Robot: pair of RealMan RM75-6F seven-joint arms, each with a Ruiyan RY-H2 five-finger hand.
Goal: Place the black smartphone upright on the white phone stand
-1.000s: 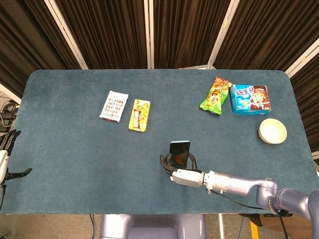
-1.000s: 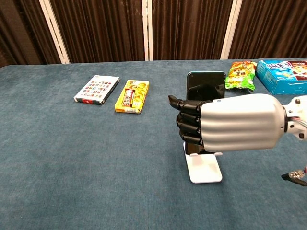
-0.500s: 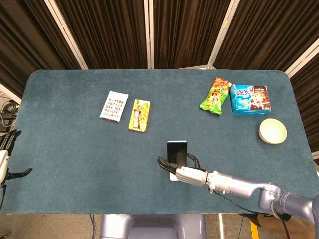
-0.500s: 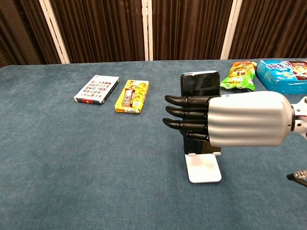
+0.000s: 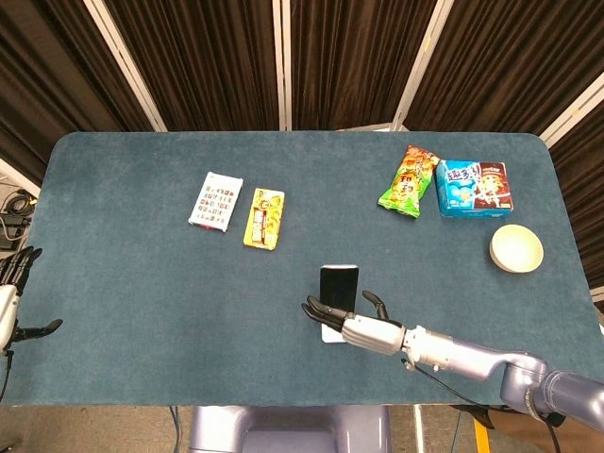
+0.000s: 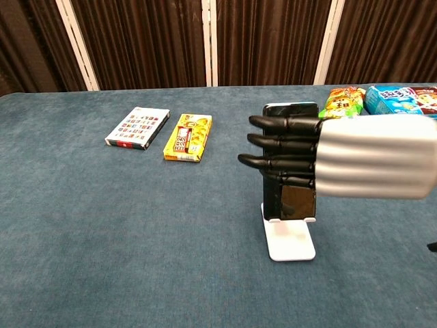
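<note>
Now at the release step, by judgement: black smartphone (image 6: 291, 158) standing upright on white phone stand (image 6: 290, 237), lower edge seated in the stand's front lip, near the middle of the table's (image 5: 123, 283) front edge. Right hand (image 6: 321, 160) just in front of the phone, fingers (image 6: 276, 143) straight and spread across its screen side, gripping nothing; contact with the glass not resolvable in either view. Left hand (image 5: 13, 293) off the table's left front corner, holding nothing, fingers apart as far as visible. To finish cleanly: draw right hand straight back toward the front edge and slightly up, fingers kept extended, no sideways sweep that could catch the phone's edge and tip it off the lip. Retreat slowly at first; stand looks light and could slide on the cloth if nudged. Confirm phone leaning back against the stand before clearing the arm. Count on table: one phone, one stand, one white card box (image 5: 215, 200) and one yellow snack box (image 5: 264, 218) side by side toward the left rear, one green snack bag (image 5: 409, 181) and one blue carton (image 5: 475, 188) near the right rear corner, one pale bowl (image 5: 516, 248) close to the right edge. Two hands in view.
</note>
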